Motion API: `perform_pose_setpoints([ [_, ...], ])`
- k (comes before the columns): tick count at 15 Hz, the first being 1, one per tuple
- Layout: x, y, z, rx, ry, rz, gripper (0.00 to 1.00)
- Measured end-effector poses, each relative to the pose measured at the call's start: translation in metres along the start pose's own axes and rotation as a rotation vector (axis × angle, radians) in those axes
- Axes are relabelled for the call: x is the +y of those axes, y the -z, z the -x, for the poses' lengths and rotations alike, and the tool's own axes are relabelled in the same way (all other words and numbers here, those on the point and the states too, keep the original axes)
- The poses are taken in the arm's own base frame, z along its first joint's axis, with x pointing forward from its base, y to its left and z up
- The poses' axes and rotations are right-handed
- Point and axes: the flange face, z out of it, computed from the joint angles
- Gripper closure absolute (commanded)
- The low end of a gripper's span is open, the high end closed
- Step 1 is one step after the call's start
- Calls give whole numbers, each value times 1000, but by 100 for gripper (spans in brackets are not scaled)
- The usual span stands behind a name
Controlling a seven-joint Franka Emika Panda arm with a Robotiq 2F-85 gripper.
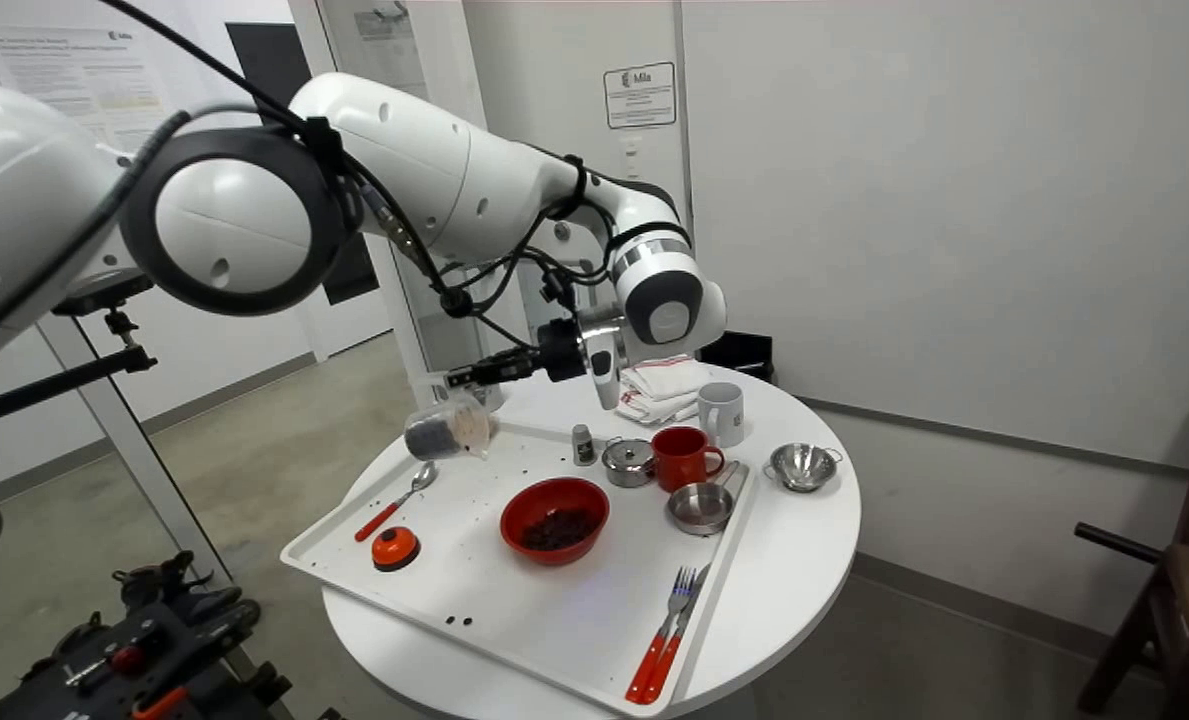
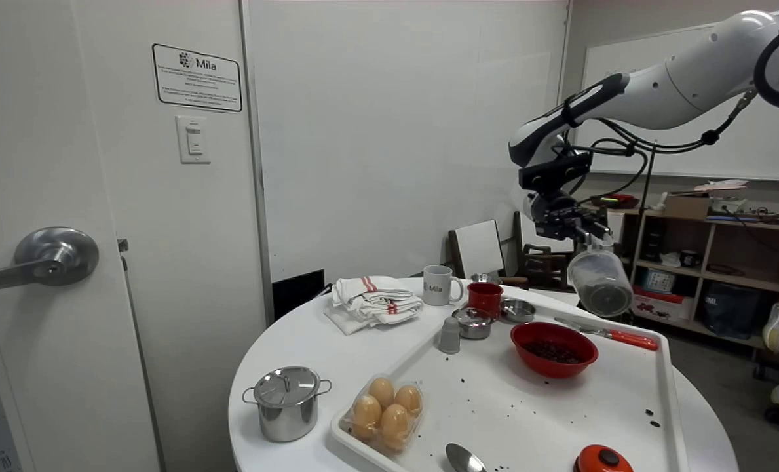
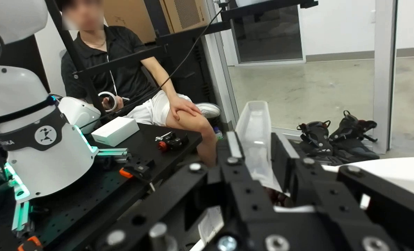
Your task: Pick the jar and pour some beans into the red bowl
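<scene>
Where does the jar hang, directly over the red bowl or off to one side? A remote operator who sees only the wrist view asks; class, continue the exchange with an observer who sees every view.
Observer: The jar is off to one side of the red bowl in both exterior views.
Operator: Does the bowl hold anything?
Observer: Yes, dark beans.
Operator: Anything loose on the tray?
Observer: Yes, small dark pieces lie on it.

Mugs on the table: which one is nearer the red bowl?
The red mug. It stands on the tray with the red bowl; the pale mug is off the tray, farther away.
</scene>
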Motion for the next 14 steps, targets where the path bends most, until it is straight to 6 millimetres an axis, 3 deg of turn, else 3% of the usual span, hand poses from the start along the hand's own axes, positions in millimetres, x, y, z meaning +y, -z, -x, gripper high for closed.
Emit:
perform_pose_setpoints([
  [5, -6, 3, -1, -62, 44, 0, 89],
  [6, -6, 5, -1, -68, 48, -3, 74],
  [8, -5, 9, -2, -67, 53, -12, 74],
  [9, -4, 10, -1, -65, 55, -14, 89],
  [14, -4, 11, -3, -65, 53, -15, 89],
])
